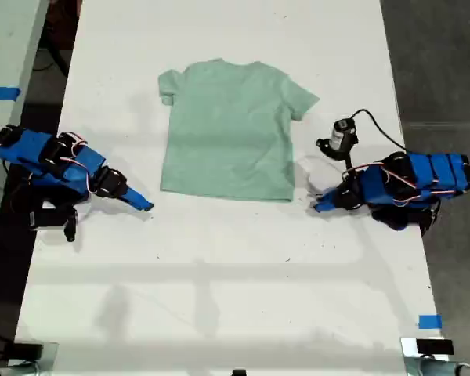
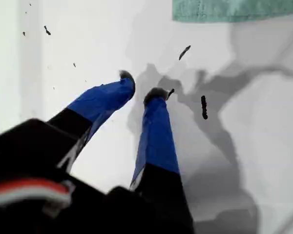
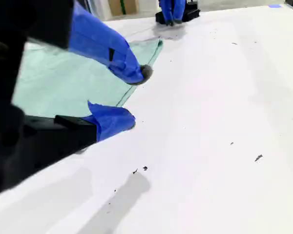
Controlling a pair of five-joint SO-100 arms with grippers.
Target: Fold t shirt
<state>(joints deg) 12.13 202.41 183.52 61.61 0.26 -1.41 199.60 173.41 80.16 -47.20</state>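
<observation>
Heads up: you've got the t shirt lying flat on the bench. My first pincer and my second pincer both sit with jaws apart, empty, near its hem corners.

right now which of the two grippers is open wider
My second gripper, on the arm at the exterior view's left. Its jaws are part open near the t shirt corner, while my first gripper shows only a narrow gap between its tips.
</observation>
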